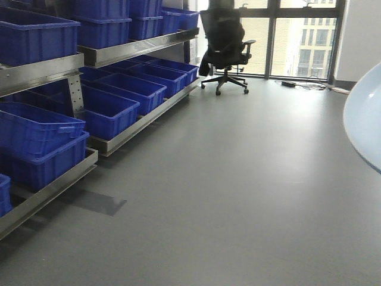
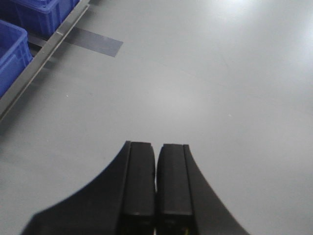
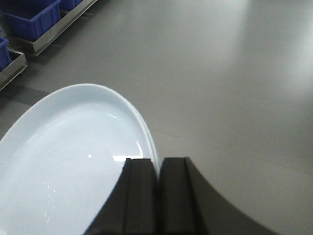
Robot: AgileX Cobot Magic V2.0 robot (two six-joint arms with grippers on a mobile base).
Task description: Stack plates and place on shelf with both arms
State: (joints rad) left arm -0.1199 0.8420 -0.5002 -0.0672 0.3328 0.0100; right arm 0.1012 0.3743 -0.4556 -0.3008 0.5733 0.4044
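Observation:
A pale blue-white glossy plate [image 3: 73, 156] fills the lower left of the right wrist view, held above the grey floor. My right gripper [image 3: 159, 160] is shut on its right rim, one finger inside the dish and one outside. A second thin rim line runs along that edge; I cannot tell whether two plates are stacked. The same plate [image 1: 364, 119] pokes in at the right edge of the front view. My left gripper [image 2: 156, 145] is shut with nothing in it, hanging over bare floor. The shelf [image 1: 134, 50] of steel stands at the left.
Blue plastic bins [image 1: 107, 110] fill the shelf's levels along the left wall. A black office chair [image 1: 225, 50] stands by the far windows, with cables [image 1: 309, 86] on the floor nearby. A dark tape patch [image 2: 95, 42] marks the floor beside the lowest shelf rail [image 2: 36, 68].

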